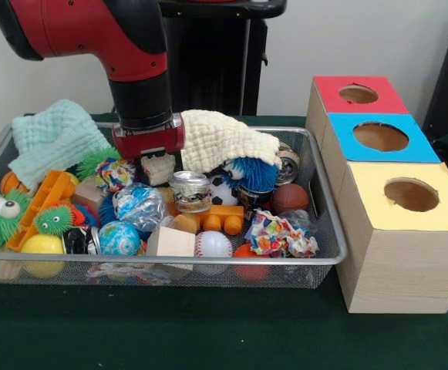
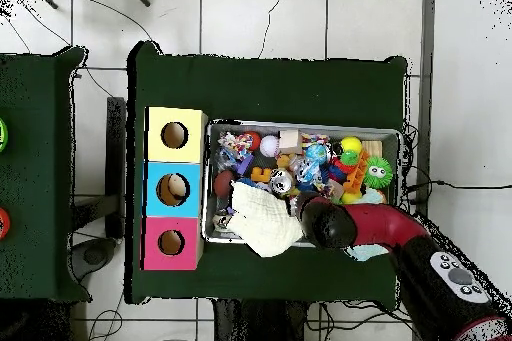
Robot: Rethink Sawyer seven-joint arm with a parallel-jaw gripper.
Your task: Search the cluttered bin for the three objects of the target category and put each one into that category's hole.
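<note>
The wire-mesh bin (image 1: 208, 262) is full of clutter; it also shows in the overhead view (image 2: 300, 125). A crumpled clear bottle with a blue-and-white label (image 1: 139, 205) lies left of centre. Another clear bottle (image 1: 301, 219) seems to lie by the bin's right wall. A third is hidden. My gripper (image 1: 156, 166) is down in the clutter at the bin's back, just above and behind the labelled bottle. Its tips are hidden among the objects. The blue-topped box's hole (image 1: 380, 136) is right of the bin, in the middle box (image 2: 173, 189).
A red-topped box (image 1: 360, 94) and a yellow-topped box (image 1: 411, 195) flank the blue one. A cream cloth (image 1: 224, 139) and a mint cloth (image 1: 54, 139) drape the bin's back. A shiny can (image 1: 190, 190), a patterned rag (image 1: 277, 235), balls and fuzzy toys fill it.
</note>
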